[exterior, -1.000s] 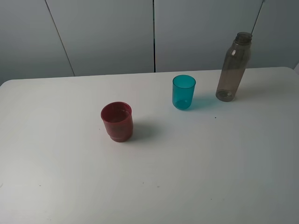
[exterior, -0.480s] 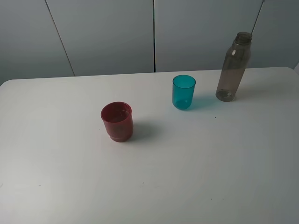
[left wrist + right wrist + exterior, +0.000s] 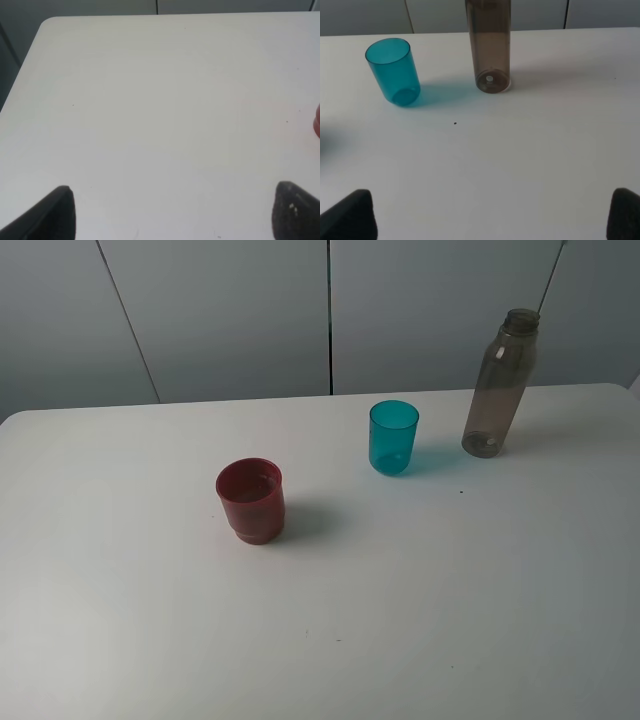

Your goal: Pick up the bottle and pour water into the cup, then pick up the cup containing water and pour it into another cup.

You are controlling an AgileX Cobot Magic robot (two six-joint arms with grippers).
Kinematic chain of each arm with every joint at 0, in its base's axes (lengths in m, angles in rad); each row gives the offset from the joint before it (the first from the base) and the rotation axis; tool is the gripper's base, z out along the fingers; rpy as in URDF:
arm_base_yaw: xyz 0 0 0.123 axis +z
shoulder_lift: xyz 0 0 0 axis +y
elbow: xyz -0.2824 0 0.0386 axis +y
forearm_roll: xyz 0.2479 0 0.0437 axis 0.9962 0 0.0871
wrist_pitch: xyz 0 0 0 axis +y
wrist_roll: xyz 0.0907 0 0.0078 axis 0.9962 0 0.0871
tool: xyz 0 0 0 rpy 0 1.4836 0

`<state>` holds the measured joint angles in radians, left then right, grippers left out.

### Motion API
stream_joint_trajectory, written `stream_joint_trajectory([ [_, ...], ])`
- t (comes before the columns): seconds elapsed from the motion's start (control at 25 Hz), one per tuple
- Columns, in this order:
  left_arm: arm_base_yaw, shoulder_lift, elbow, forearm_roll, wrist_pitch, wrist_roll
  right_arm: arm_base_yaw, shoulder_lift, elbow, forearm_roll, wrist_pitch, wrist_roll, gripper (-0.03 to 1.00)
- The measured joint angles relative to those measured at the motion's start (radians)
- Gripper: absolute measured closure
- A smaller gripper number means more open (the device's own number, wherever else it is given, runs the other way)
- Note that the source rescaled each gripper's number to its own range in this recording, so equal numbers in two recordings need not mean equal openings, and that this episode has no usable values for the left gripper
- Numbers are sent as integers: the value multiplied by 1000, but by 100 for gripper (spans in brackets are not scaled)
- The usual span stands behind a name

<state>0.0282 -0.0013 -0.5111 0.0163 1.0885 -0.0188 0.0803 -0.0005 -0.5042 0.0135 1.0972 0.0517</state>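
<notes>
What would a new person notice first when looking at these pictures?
Three translucent vessels stand apart on the white table: the tall smoky bottle at the far right, the teal cup just left of it, and the dark red cup nearer the middle. Both grippers are open and touch nothing.

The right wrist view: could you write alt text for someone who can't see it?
A tall smoky bottle and a teal cup stand upright and apart on a white table. The open tool's two dark fingertips frame the near edge, holding nothing.
</notes>
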Motion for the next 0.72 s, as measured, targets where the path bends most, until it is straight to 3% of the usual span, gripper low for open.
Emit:
stream_joint_trajectory([
  [0.72, 0, 0, 0, 0, 0, 0, 0, 0, 0, 0, 0, -2, -3],
])
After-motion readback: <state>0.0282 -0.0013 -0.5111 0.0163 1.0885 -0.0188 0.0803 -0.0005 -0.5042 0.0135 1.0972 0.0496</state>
